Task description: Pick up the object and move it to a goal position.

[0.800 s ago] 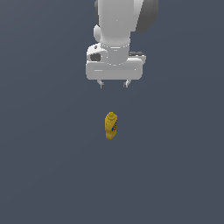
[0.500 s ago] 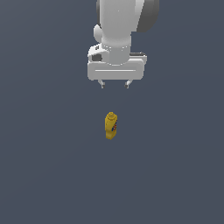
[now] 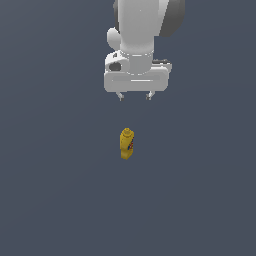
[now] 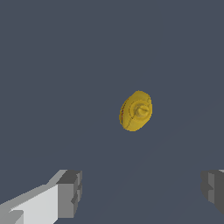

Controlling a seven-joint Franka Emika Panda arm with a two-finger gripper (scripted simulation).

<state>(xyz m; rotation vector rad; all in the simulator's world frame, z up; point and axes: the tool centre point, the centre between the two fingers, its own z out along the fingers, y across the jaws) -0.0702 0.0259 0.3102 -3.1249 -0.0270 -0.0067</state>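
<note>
The object, a small yellow bottle [image 3: 127, 143] with a narrower rounded cap and a red-and-blue mark on its side, stands upright on the dark grey floor. My white gripper [image 3: 134, 97] hangs above it and a little toward the exterior view's right, well clear of it. The jaws stand wide apart and hold nothing. In the wrist view I look down on the bottle's cap [image 4: 136, 110], with one grey fingertip [image 4: 70, 194] and the other [image 4: 214, 187] at the picture's edge, apart from the bottle.
A plain dark grey floor [image 3: 55, 200] fills both views. No other object shows.
The gripper has shifted slightly toward the exterior view's right. The bottle has not moved.
</note>
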